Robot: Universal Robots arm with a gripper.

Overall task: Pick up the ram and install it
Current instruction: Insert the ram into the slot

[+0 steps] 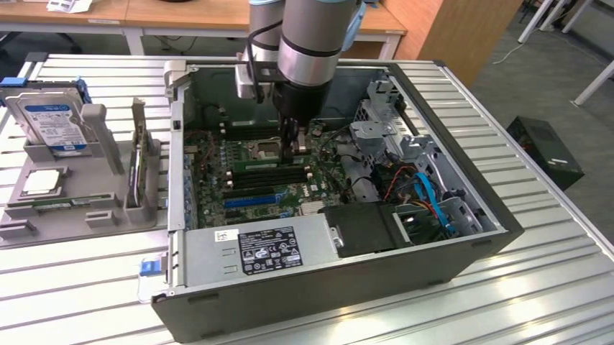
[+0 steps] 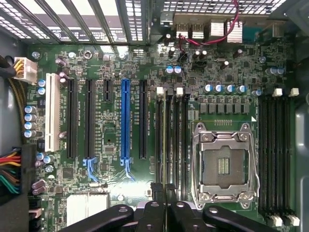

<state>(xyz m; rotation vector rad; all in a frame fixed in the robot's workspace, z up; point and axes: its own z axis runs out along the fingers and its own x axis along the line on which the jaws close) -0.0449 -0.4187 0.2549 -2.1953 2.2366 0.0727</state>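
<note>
Gripper (image 1: 295,147) is pinched together low inside the PC case (image 1: 317,309), right over the ram (image 1: 261,164). The ram stands edge-on along the memory slots (image 2: 177,145) beside the CPU socket (image 2: 223,164), lined up to go straight down. Can't tell if it's clicked in.

Lab or workshop: slatted metal bench (image 1: 537,237), opened PC case (image 1: 317,310), wooden desks (image 1: 182,11) behind.

No wording can be made out. A black label (image 1: 275,249) and a white sticker (image 1: 226,236) sit on the power supply (image 1: 206,260) at six o'clock in the exterior view — print too fine to read. The hard drive (image 1: 39,97) at ten o'clock carries a blue-and-white label (image 1: 53,123), likewise illegible — as is the white lettering (image 2: 131,121) on the motherboard (image 2: 111,135).
</note>
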